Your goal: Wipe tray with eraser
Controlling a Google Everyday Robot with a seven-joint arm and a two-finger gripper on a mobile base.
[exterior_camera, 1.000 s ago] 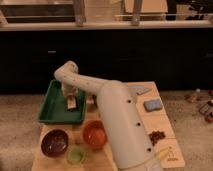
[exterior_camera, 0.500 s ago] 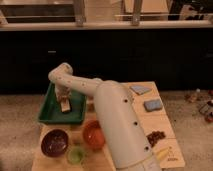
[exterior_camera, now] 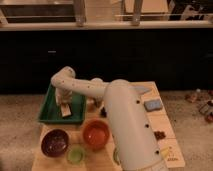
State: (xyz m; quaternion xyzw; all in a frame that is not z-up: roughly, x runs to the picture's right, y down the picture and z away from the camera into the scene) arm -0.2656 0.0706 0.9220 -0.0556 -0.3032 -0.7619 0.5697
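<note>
I have the tool (exterior_camera: 63, 101) down inside the tray (exterior_camera: 49, 111), which sits at the left of the worktop (exterior_camera: 150, 125), in the left-centre of the frame, its long axis running from the upper part of the frame down toward me. The eraser (exterior_camera: 65, 110) is directly beneath the tool, a small tan block standing on the tray floor near the middle of the tray's lower part, and the tool appears clenched on its top. So the relation I steer by is simple: eraser under the tool, most of the bare green floor lying above it, the near rim just below it. I judge the next stroke should run away from that near rim, along the tray's length. Against half a second ago, the arm's elbow is in much the same place and the eraser has travelled a little way down the tray. The orange bowl (exterior_camera: 95, 134) and maroon bowl (exterior_camera: 55, 142) lie just below the tray, untouched.
</note>
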